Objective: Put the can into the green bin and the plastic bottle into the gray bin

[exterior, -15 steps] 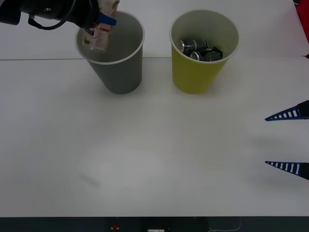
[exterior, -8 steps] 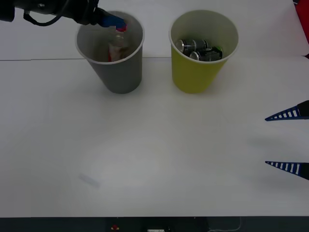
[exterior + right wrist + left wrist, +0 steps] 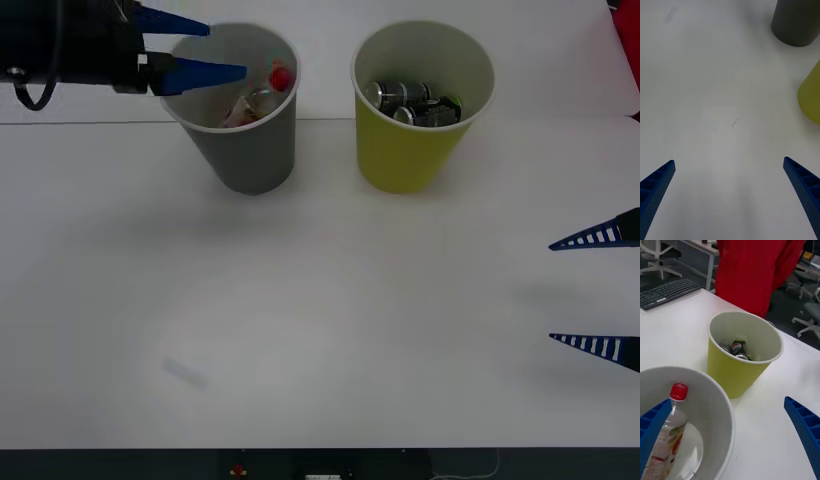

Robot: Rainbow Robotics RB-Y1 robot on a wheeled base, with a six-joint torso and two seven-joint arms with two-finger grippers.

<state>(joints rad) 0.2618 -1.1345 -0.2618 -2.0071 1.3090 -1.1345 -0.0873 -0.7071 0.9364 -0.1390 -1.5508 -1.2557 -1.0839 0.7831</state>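
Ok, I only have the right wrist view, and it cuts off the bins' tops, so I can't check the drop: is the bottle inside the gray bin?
Observer: Yes. The bottle leans inside the gray bin, red cap up.
Operator: Where is the left gripper?
Observer: The left gripper is open, above the gray bin's rim on the robot's left side, holding nothing.
Operator: And the green bin?
Observer: The green bin has dark cans lying in it.
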